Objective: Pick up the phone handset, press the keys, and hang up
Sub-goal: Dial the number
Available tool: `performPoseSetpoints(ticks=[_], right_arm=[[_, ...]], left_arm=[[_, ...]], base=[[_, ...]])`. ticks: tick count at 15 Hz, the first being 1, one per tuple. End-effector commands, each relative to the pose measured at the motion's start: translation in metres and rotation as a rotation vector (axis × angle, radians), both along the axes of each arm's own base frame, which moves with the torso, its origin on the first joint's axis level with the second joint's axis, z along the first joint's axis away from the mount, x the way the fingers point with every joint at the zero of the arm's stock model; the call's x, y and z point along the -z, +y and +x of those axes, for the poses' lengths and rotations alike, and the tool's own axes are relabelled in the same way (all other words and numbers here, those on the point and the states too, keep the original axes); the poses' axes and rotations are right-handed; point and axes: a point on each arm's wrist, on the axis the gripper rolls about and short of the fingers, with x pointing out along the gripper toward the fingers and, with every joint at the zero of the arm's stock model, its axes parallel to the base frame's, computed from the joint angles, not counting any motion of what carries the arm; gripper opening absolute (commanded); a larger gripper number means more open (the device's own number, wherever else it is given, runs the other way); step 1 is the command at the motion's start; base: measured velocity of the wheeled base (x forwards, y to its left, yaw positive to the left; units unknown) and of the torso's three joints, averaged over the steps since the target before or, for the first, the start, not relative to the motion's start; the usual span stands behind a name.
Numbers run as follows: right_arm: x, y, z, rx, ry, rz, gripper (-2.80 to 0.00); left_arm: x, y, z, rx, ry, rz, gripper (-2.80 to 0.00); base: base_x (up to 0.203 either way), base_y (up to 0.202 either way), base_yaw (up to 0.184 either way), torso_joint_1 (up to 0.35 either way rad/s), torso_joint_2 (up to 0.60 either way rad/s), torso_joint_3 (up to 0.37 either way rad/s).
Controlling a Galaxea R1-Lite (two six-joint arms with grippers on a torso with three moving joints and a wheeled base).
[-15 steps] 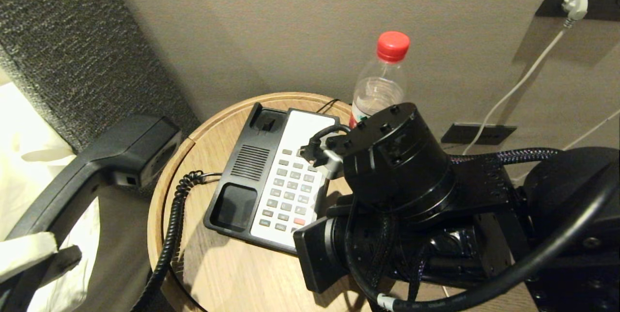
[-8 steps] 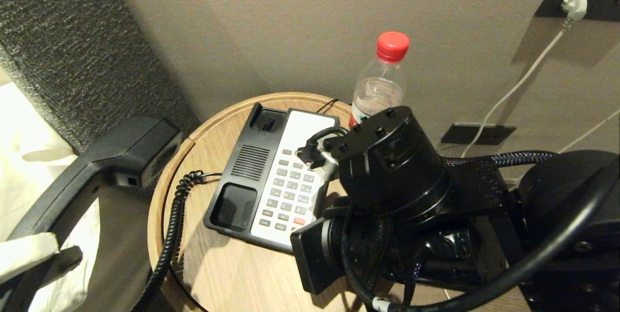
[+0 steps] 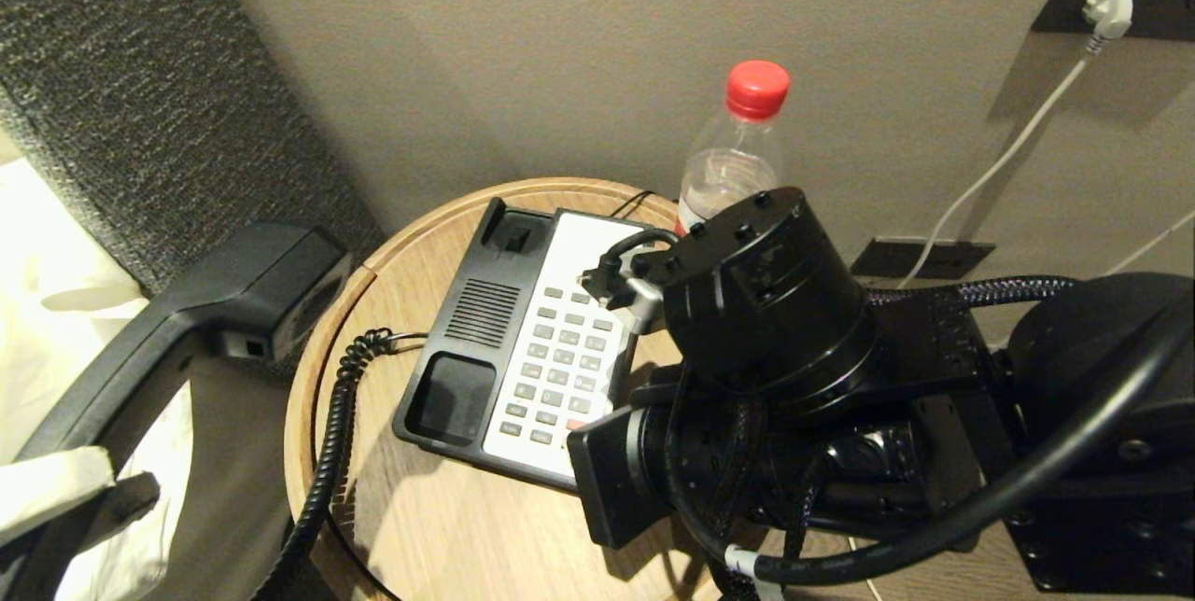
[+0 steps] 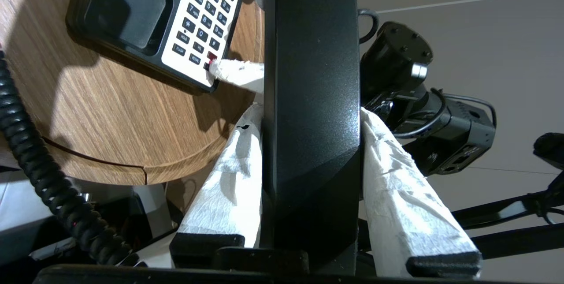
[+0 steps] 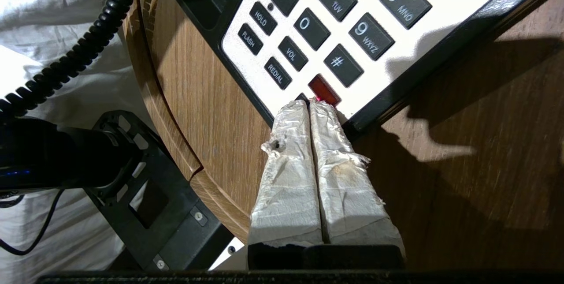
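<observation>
Left wrist view: I see the phone handset (image 4: pixel 313 76) clamped between the left gripper (image 4: pixel 308 125) fingers, held off the table's left edge. Its coiled cord (image 3: pixel 331 452) trails over the round wooden table (image 3: pixel 420 526). The right gripper (image 5: pixel 308 107), fingers pressed together, touches the phone base (image 3: pixel 523 349) at its red key (image 5: pixel 324 90). The right arm hides those keys from the head view and partly blocks a red-capped bottle (image 3: pixel 738 148).

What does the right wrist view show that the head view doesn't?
Right wrist only: the right gripper, shut, its tips at the phone base's near edge beside the red key, and readable key labels. Head only: the bottle, the wall plug, and the handset lifted off to the left, clear of the empty cradle. Both: the keypad, the coiled cord and the round table.
</observation>
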Motion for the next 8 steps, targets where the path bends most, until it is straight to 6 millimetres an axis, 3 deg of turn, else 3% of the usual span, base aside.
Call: performPoseSetpoints(ticks=[1, 3, 8], right_arm=[[-0.011, -0.005, -0.005, -0.005, -0.014, 0.032, -2.80], [-0.034, -0.020, -0.016, -0.007, -0.048, 0.094, -2.80], [-0.049, -0.038, -0.026, 0.000, -0.074, 0.129, -2.80]], left_arm=[[0.003, 0.000, 0.000, 0.001, 0.010, 0.000, -2.80], [0.003, 0.000, 0.000, 0.001, 0.013, 0.002, -2.80], [0.005, -0.002, 0.002, 0.005, 0.001, 0.025, -2.80]], base=[[0.000, 0.000, 0.000, 0.000, 0.00, 0.000], [0.000, 0.000, 0.000, 0.000, 0.00, 0.000], [0.000, 0.000, 0.000, 0.000, 0.00, 0.000]])
